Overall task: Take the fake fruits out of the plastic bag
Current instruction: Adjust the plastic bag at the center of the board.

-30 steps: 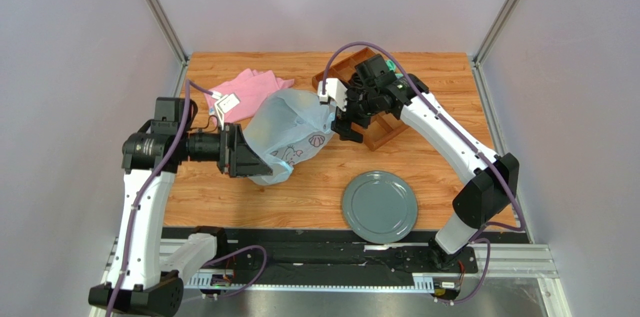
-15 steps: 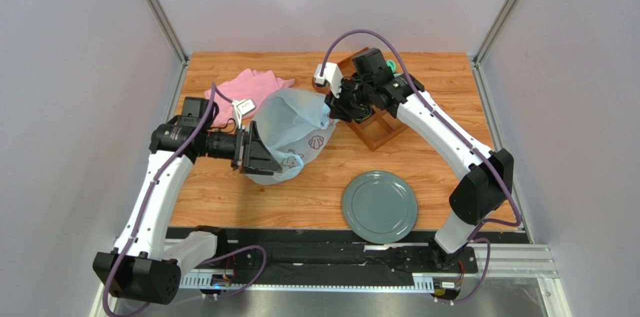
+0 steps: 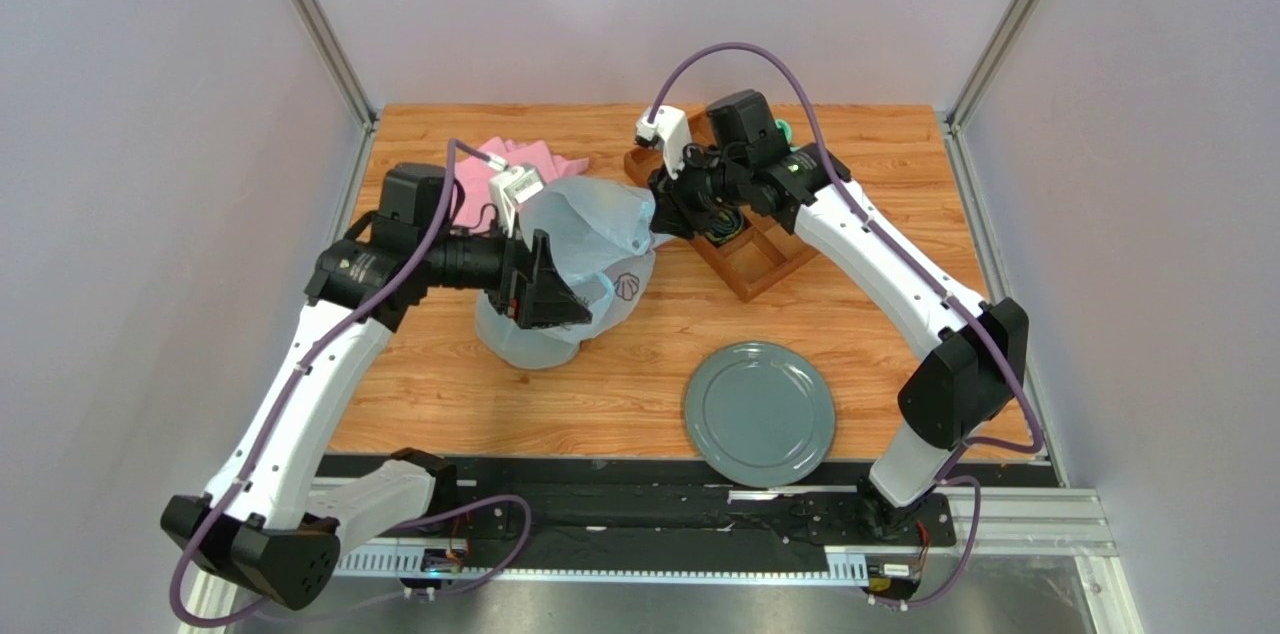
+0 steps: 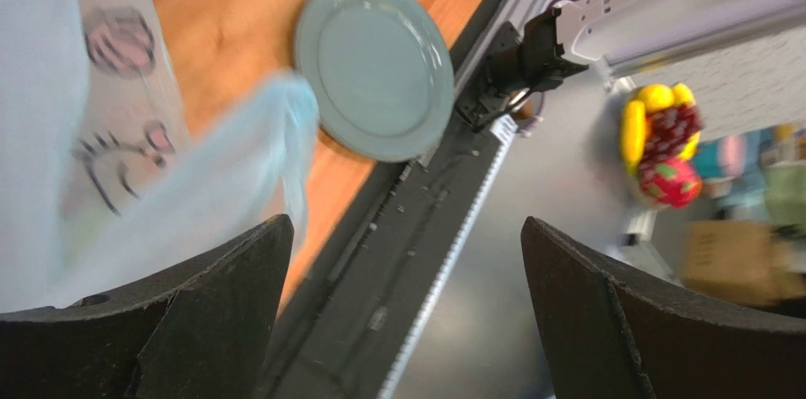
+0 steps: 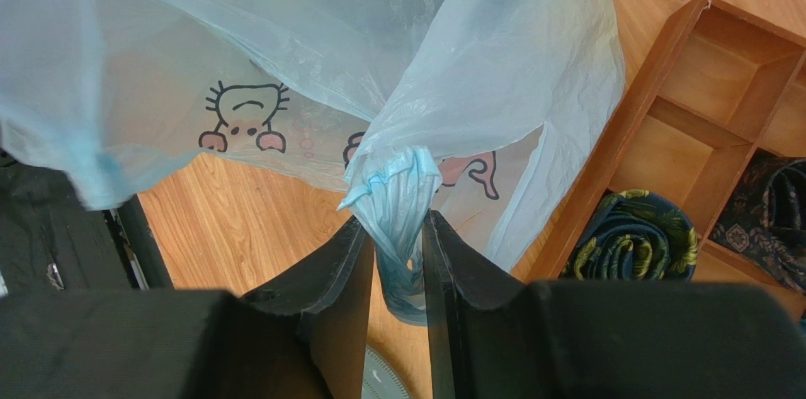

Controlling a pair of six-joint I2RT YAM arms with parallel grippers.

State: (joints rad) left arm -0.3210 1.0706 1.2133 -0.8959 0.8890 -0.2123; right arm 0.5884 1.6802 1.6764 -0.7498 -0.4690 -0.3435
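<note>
The pale-blue plastic bag with a cartoon print lies bulging on the table's middle left. My right gripper is at its right end, shut on a bunched handle of the bag; the twisted film is pinched between both fingers. My left gripper hangs open over the bag's near side, nothing between its jaws, with the bag at its left finger. The fake fruits are hidden inside the bag.
A grey plate lies near the front edge, right of the bag. A wooden divided tray behind my right gripper holds rolled socks. A pink cloth lies behind the bag. Off the table, coloured fruit shapes show.
My right gripper closed on the bag's handle and pulled slightly back. My left arm swung right and farther in, its open gripper now over the bag's near side.
</note>
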